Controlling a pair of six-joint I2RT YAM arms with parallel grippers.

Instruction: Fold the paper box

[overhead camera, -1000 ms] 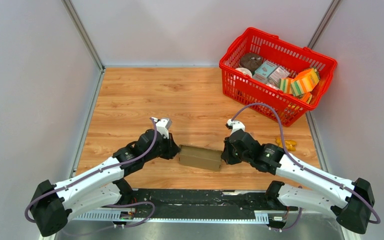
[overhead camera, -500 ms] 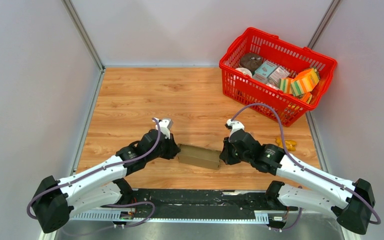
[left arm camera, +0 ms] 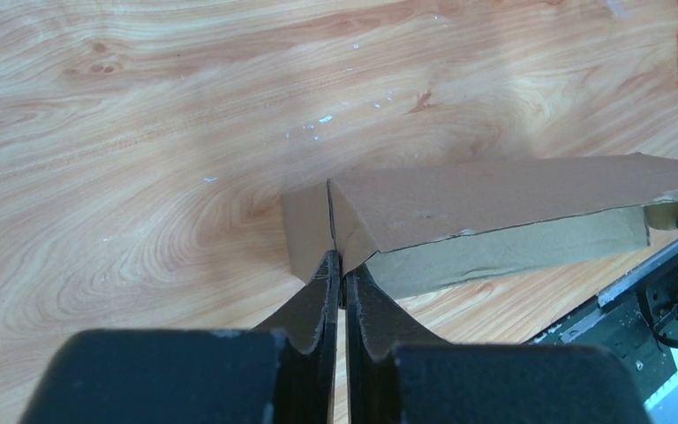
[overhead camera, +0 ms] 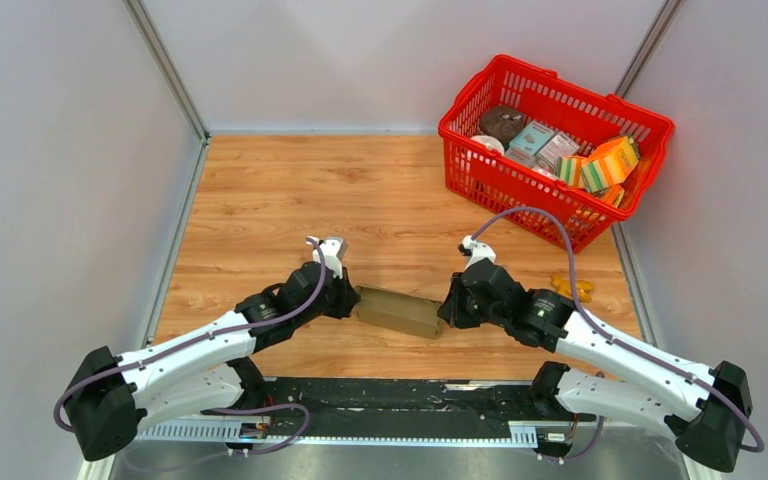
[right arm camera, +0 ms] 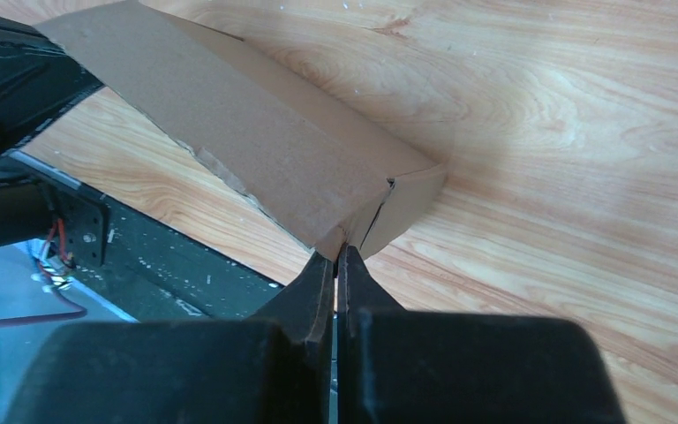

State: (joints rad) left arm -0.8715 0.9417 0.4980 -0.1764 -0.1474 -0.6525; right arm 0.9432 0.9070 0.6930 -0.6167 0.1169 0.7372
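The paper box (overhead camera: pixel 398 312), a small plain brown cardboard box, lies on the wooden table between my two arms. My left gripper (overhead camera: pixel 348 298) is at its left end. In the left wrist view the jaws (left arm camera: pixel 339 261) stand almost together, their tips against the seam of the box's (left arm camera: pixel 494 199) end flaps, with no card showing between them. My right gripper (overhead camera: pixel 445 312) is at the right end. The right wrist view shows it (right arm camera: pixel 337 252) shut, with its tips touching the lower corner of the box (right arm camera: pixel 256 132).
A red basket (overhead camera: pixel 550 75) holding several printed packages stands at the back right. A small yellow object (overhead camera: pixel 572 288) lies on the table behind my right arm. The black base rail (overhead camera: pixel 390 405) runs along the near edge, in front of the box.
The left jaws parted a little and came back together at the box's end. The right gripper moved slightly left against the box, which has barely shifted.
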